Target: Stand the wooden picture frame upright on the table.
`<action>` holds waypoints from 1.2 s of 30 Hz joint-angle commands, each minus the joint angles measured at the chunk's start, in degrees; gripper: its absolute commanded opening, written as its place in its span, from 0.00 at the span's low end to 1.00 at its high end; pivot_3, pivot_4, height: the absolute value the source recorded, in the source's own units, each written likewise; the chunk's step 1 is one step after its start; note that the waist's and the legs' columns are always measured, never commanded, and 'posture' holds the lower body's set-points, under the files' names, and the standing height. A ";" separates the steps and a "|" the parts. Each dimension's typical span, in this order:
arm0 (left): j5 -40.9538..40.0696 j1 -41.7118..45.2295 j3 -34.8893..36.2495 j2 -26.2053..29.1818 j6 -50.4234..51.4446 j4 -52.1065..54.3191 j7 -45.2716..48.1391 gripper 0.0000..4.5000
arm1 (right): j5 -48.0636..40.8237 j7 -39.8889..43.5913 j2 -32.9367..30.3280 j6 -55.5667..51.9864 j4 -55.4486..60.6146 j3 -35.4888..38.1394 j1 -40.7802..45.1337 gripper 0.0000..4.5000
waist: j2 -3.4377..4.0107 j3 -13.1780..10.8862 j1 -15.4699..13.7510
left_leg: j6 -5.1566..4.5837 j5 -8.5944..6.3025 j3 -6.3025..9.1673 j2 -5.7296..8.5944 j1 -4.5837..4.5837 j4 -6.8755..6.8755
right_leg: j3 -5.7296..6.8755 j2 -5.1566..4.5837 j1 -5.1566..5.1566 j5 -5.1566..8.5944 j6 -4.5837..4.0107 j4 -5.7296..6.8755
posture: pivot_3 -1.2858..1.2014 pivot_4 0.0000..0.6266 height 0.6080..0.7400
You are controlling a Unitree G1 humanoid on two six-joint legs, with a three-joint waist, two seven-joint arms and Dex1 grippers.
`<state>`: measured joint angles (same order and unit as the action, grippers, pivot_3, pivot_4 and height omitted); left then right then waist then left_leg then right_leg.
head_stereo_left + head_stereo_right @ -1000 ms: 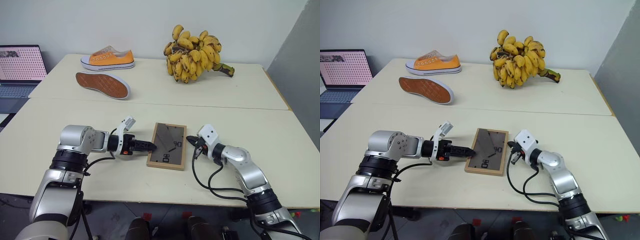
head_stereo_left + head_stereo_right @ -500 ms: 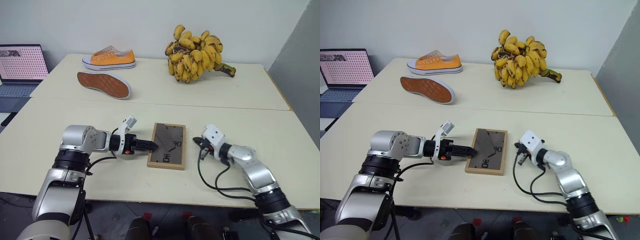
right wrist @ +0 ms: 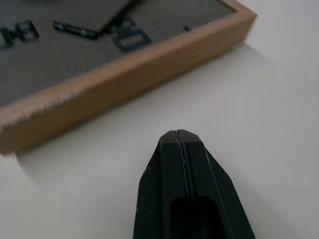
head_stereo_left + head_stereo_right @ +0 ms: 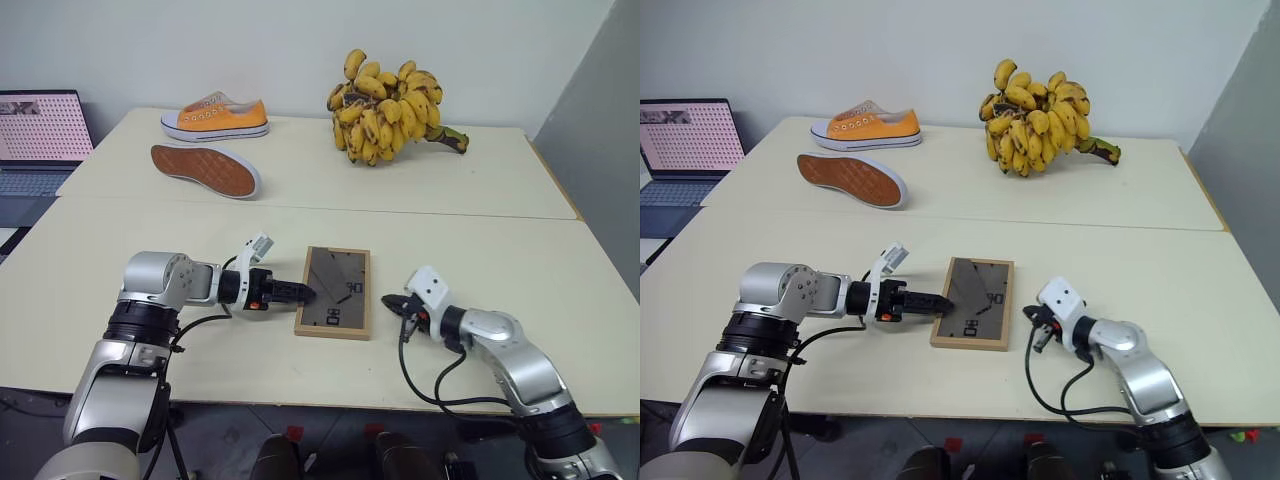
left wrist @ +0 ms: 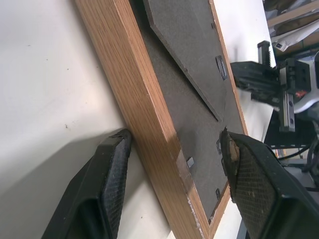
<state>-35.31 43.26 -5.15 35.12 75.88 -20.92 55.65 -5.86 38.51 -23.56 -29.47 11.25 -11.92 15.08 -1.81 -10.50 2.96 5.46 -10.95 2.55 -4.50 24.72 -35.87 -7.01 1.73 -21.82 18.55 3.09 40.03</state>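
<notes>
The wooden picture frame (image 4: 335, 292) lies flat on the table (image 4: 480, 240), its dark grey back panel and stand flap facing up. My left gripper (image 4: 303, 294) is open and straddles the frame's left rail. In the left wrist view one finger (image 5: 107, 179) rests on the tabletop just outside the rail (image 5: 134, 89), and the other finger (image 5: 254, 184) sits over the back panel. My right gripper (image 4: 390, 301) is shut and holds nothing. It points at the frame's right rail (image 3: 124, 74) from a short gap away, its closed tip (image 3: 178, 133) just above the tabletop.
A bunch of bananas (image 4: 390, 105) sits at the back of the table. An orange shoe (image 4: 215, 117) stands at the back left, with a second shoe (image 4: 205, 170) on its side in front of it. A laptop (image 4: 40, 135) is off the left edge.
My right gripper has drawn back from the frame's right rail toward the table's front, still shut. The left gripper has stayed put, and the frame has turned slightly.
</notes>
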 commanded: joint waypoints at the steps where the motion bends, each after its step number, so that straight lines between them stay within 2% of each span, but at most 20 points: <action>1: -0.19 1.50 0.59 -0.31 0.10 0.47 0.29 0.67 | -0.11 -2.53 3.13 -0.99 1.20 -0.74 3.05 0.00 | 0.00 0.00 -0.16 | 0.00 0.00 0.03 0.00 0.01 0.00 | 0.04 0.00 0.00 0.00 0.00 -0.01 | 0.52 0.24 1.00; 9: 0.12 2.14 1.57 -0.77 -0.23 -0.79 -0.33 0.67 | 0.35 -5.04 7.61 -1.73 -1.14 -2.17 6.87 0.00 | 0.01 0.00 -0.10 | 0.00 0.00 0.06 -0.01 0.02 0.01 | 0.07 0.00 -0.02 0.00 -0.01 0.01 | 0.52 0.24 1.00; 23: -2.67 1.06 3.93 0.95 1.70 2.01 1.03 0.67 | 1.12 -5.00 6.39 2.02 -6.43 -1.84 8.83 0.00 | 0.01 -0.01 0.07 | 0.00 0.00 0.09 -0.01 0.03 0.01 | 0.10 0.00 -0.02 0.00 -0.01 0.01 | 0.52 0.24 1.00; 26: -3.23 1.60 5.00 0.79 2.16 1.52 1.17 0.57 | 1.19 -4.95 6.42 2.88 -7.67 -1.89 9.59 0.00 | 0.01 -0.01 0.08 | 0.00 0.00 0.10 -0.01 0.03 0.02 | 0.11 0.00 -0.02 0.00 -0.01 0.01 | 0.52 0.24 1.00; 30: -4.16 2.57 6.86 0.30 3.39 0.62 0.89 0.37 | 1.25 -4.97 6.49 3.69 -8.74 -1.90 10.19 0.00 | 0.01 -0.01 0.20 | 0.00 0.00 0.10 -0.01 0.03 0.02 | 0.12 0.00 -0.02 0.00 -0.01 0.02 | 0.52 0.24 1.00; 36: -5.01 3.22 8.38 -0.55 4.78 0.92 0.68 0.31 | 1.47 -5.04 6.58 4.54 -9.57 -1.75 10.54 0.00 | 0.01 -0.01 0.27 | 0.00 0.00 0.14 -0.02 0.02 0.02 | 0.14 0.01 -0.02 0.00 -0.01 0.02 | 0.52 0.24 1.00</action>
<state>-38.01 44.19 1.60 34.94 80.69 -21.91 55.52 -5.22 33.64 -16.98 -24.63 2.58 -13.18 25.54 -1.79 -10.51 3.23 5.46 -10.95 2.69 -4.52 24.74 -35.85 -6.87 1.74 -21.84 18.55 3.08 40.05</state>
